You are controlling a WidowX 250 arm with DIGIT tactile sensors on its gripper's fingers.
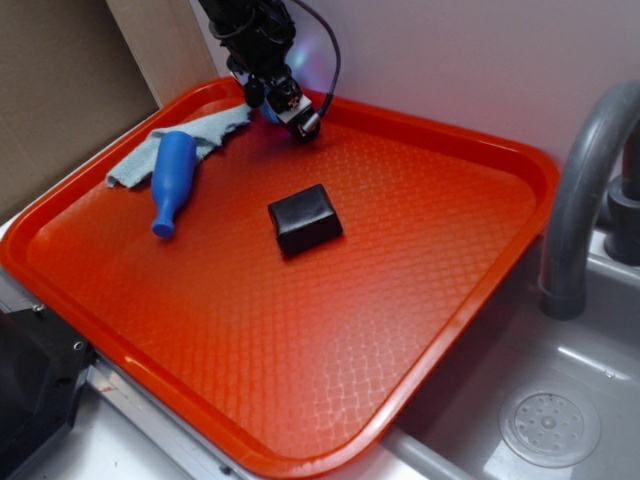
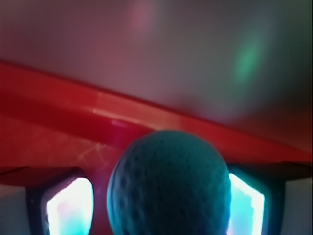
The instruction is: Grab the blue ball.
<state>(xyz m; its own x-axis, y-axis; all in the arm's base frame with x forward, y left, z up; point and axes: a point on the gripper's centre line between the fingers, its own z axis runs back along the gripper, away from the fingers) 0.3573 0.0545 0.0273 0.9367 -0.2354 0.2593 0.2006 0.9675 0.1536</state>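
Here, the black block (image 1: pixel 305 218) sits mid-tray (image 1: pixel 300 390), the blue bottle (image 1: pixel 171 181) and cloth (image 1: pixel 185 140) left of it. At the far rim, the fingers (image 2: pixel 68 205) are open around the ball (image 2: pixel 168 186).

Pincer (image 1: pixel 285 105) low at tray's far edge, fingers (image 2: pixel 68 205) straddling ball.

tray: we see an orange-red tray (image 1: pixel 420 330) with a textured floor | block: black block (image 1: pixel 305 219) near its middle | bottle: glossy blue pin-shaped bottle (image 1: pixel 171 180) lying at far left, its base on a grey-blue cloth (image 1: pixel 190 140) | right: grey faucet (image 1: pixel 580 190), sink drain (image 1: pixel 549 428)
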